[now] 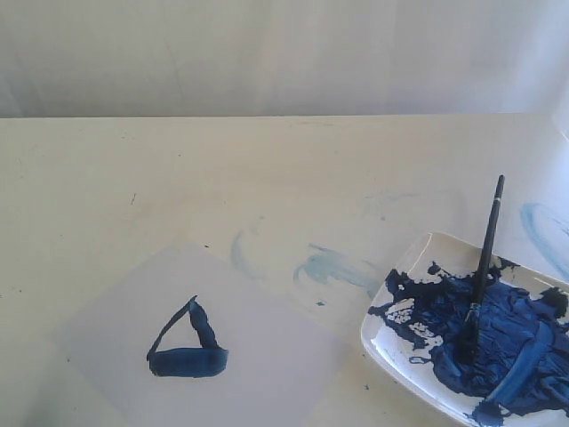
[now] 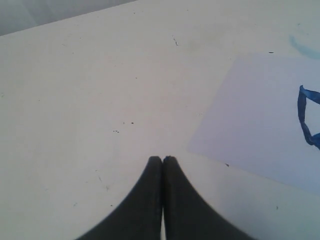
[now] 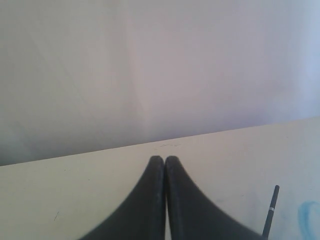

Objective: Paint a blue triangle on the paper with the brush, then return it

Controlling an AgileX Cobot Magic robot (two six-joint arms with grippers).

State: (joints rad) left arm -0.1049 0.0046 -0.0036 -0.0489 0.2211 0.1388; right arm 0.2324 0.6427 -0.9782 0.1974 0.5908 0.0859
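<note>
Cream table (image 1: pixel 284 178) is running back to a pale wall here. My left gripper (image 2: pixel 162 159) is hovering over bare tabletop with its fingers pinched together, holding nothing. The paper (image 2: pixel 260 115) is lying near them, off to one side, with the blue triangle (image 1: pixel 187 351) painted on it. My right gripper (image 3: pixel 164 158) is pinched tight and empty too, and the brush (image 1: pixel 487 249) is leaning in the paint-smeared plate (image 1: pixel 372 342), clear of my fingertips. I'm guessing it's light, stiff and skinny, so I'm thinking upper handle, away from the wet tip.

Left hand (image 2: pixel 162 159) and right hand (image 3: pixel 164 158) closed, empty.
</note>
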